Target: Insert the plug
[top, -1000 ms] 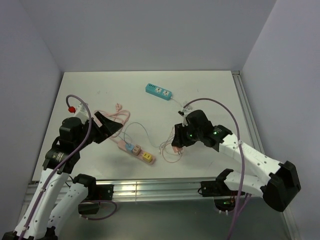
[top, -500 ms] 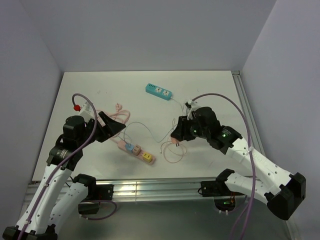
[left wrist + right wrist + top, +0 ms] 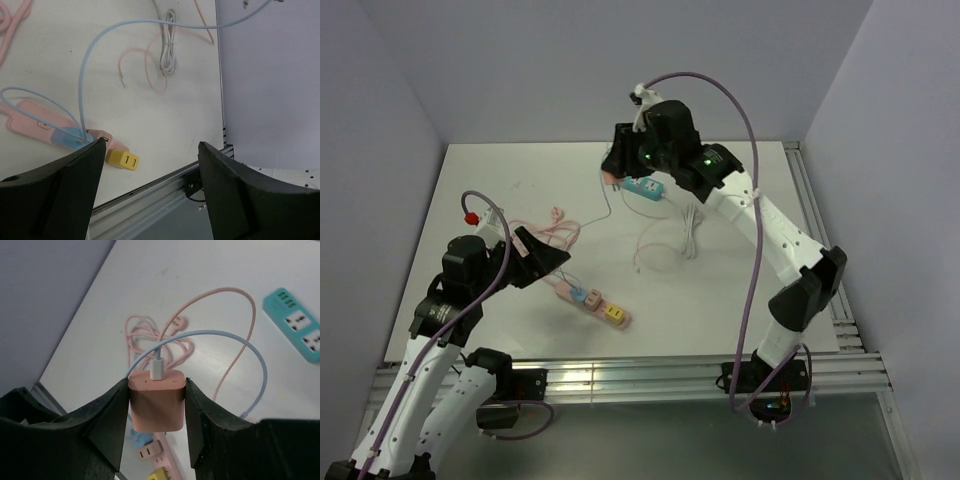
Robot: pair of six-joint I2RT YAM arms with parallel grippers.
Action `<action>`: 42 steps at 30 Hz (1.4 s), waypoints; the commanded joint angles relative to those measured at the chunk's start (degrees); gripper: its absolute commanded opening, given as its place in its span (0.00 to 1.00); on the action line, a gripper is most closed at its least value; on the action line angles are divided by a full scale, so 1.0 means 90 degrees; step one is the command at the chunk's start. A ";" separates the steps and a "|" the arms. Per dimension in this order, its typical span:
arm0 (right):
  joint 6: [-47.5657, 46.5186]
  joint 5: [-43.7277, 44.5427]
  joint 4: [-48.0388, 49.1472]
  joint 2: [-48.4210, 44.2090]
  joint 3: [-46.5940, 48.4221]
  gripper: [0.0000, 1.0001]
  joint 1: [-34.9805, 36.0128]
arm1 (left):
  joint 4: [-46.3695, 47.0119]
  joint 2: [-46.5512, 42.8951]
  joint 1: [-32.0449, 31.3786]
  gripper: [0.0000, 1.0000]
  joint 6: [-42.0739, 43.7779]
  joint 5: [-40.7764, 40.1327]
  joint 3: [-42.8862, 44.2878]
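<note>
Top view: I've swung the right claw [image 3: 616,172] up from mid-counter [image 3: 740,290] to beside the teal strip [image 3: 640,185], likely the socket.
Left wrist: left claw [image 3: 150,165] wide, empty, over the pink strip [image 3: 30,122].
Right wrist: pink plug [image 3: 156,407] clamped, not yet inserted.

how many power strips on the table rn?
2. Teal power strip at the far centre; pink power strip at the near left. Nothing suggests another, though one could be hidden.
</note>
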 commanded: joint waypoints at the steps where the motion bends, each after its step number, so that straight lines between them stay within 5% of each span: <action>1: -0.0274 -0.0482 -0.0600 0.0467 0.0647 0.00 0.0484 | -0.0071 -0.0185 0.0024 0.80 0.0151 -0.0092 0.0285; 13: 0.0155 -0.0541 0.0846 -0.1768 -0.4759 0.00 0.0446 | 0.0671 0.0234 0.0024 0.79 -0.0005 0.0308 -0.0047; 20: 0.0409 0.0630 0.0709 -0.2568 -0.6304 0.00 0.0368 | 0.0779 0.0215 0.0024 0.79 -0.0054 0.0406 -0.0106; 31: 0.0605 0.1325 0.0241 -0.3546 -0.6307 0.00 0.0250 | 0.0271 -0.0049 0.0024 0.79 0.0131 0.0211 0.0099; 42: 0.0975 -0.0364 0.0953 -0.4512 -0.6814 0.00 0.0192 | 0.0973 -0.0049 0.0024 0.71 0.0053 0.1098 -0.0193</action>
